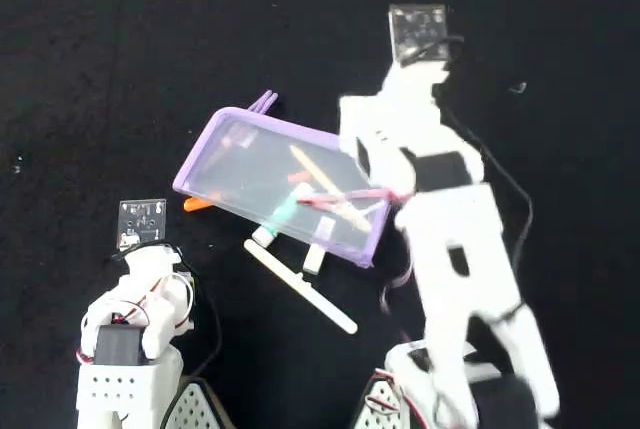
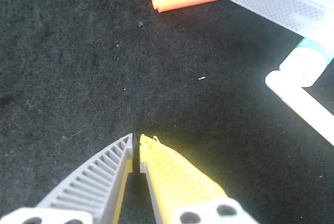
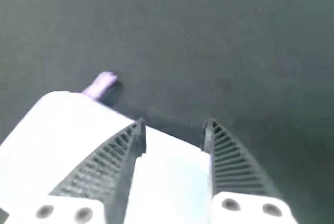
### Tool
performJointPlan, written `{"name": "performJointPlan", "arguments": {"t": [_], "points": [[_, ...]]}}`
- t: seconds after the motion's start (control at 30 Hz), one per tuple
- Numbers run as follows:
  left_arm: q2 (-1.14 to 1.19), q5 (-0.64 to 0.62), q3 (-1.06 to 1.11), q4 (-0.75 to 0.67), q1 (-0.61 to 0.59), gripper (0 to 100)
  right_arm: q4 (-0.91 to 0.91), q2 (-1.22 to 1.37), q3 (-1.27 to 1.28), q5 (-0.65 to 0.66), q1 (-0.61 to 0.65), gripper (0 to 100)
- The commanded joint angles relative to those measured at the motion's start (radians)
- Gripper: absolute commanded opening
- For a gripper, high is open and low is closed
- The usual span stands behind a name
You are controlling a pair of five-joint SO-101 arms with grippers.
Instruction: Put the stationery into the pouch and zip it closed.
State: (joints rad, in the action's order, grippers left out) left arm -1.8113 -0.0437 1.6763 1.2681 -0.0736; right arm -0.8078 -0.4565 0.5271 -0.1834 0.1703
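Black desk (image 1: 90, 99) carried everything. The right arm (image 1: 440, 229) lay stretched across the right end of the pouch (image 1: 250, 164), which sat mid-desk, translucent with purple trim. Right tool (image 3: 174, 128) stood parted to a moderate gap over the pouch's pale edge, nothing gripped. Left tool (image 2: 140, 143) hung low over bare desk with its tips together, empty, apart from the pouch.

We judged the step in hand to be securing the pouch. To do it well, we would close on the trim alone, clear of the pens underneath, and keep the mouth toward the left arm.

Counts:
- One pouch.
- Six stationery pieces, as far as we could separate them:
  - one long white stick (image 1: 300, 286) on the desk
  - one tan pencil (image 1: 318, 177) and one pink pen (image 1: 352, 195), both seen through the pouch
  - one teal-ended pen (image 1: 274, 225) protruding from its near edge
  - one orange marker (image 1: 197, 204) at its corner, partly under it
  - one short white piece (image 1: 313, 260)
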Motion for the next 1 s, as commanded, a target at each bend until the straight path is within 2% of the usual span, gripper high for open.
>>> {"name": "performJointPlan", "arguments": {"t": [0.0, 0.07, 0.2, 0.37, 0.47, 0.7, 0.9, 0.97], "points": [[-0.011, 0.008, 0.022, 0.006, -0.005, 3, 0.074, 0.154, -0.051, -0.002, -0.115, 17.4], [-0.011, 0.008, 0.022, 0.006, -0.005, 3, 0.094, 0.231, -0.051, 0.006, -0.178, 17.4], [-0.011, 0.008, 0.022, 0.006, -0.005, 3, 0.204, 0.4, -0.056, 0.121, -0.281, 17.1], [-0.011, 0.008, 0.022, 0.006, -0.005, 3, 0.342, 0.576, -0.058, 0.173, -0.292, 17.1], [-0.011, 0.008, 0.022, 0.006, -0.005, 3, 0.351, 0.63, -0.077, 0.173, -0.282, 17.1], [-0.011, 0.008, 0.022, 0.006, -0.005, 3, 0.043, 0.647, -0.166, 0.175, -0.206, 17.1], [-0.011, 0.008, 0.022, 0.006, -0.005, 3, -0.245, 0.647, -0.259, 0.178, -0.037, 17.0], [-0.011, 0.008, 0.022, 0.006, -0.005, 3, -0.319, 0.647, -0.272, 0.221, 0.031, 17.0]]}}
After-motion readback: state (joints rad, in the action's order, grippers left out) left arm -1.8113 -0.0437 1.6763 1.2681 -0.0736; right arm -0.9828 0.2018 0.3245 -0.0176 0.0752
